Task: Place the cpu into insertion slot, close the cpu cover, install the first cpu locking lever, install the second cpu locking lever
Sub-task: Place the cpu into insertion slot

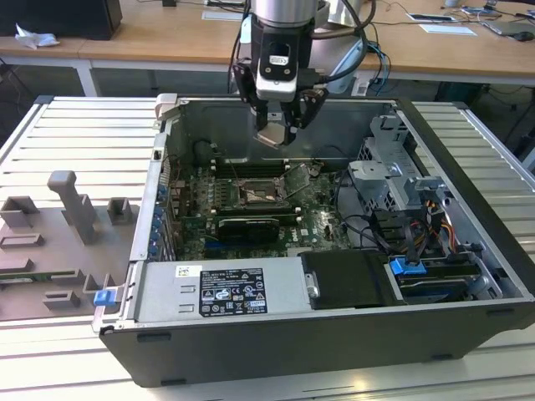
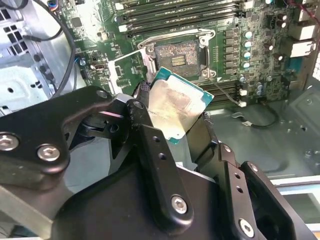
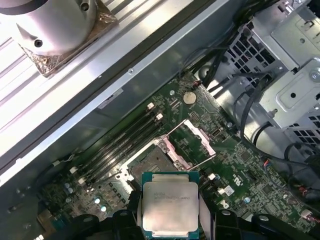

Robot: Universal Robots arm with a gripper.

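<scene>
The black two-fingered gripper (image 1: 280, 134) is clamped on the cpu (image 2: 175, 105), a small flat square chip with a pale beige-silver metal top and a green edge; its fingers (image 2: 145, 107) press against two opposite sides of the chip, which sits tilted between them in the second wrist view and shows face-on in the first wrist view (image 3: 169, 205). The gripper hangs in the air inside the open dark grey computer case (image 1: 334, 351), well above the green motherboard (image 1: 322, 221) and a little to the far side of the insertion slot (image 1: 255, 194), over the long narrow black memory slots (image 1: 247, 167). The slot, a square dark socket with a silver metal rim, lies bare in both wrist views (image 2: 177, 57), its contact field uncovered. The cpu cover (image 3: 194, 142), a silver-grey metal frame plate with a large square window, stands swung up just beside the socket, on the exterior view's right of it. A thin wire locking lever (image 2: 222, 86) seems to lie released beside the rim. The case rests on a ribbed pale metal table (image 1: 75, 134). By my judgement the first step is under way and unfinished: the chip is carried but not seated, the cover is not closed, and neither lever is installed
</scene>
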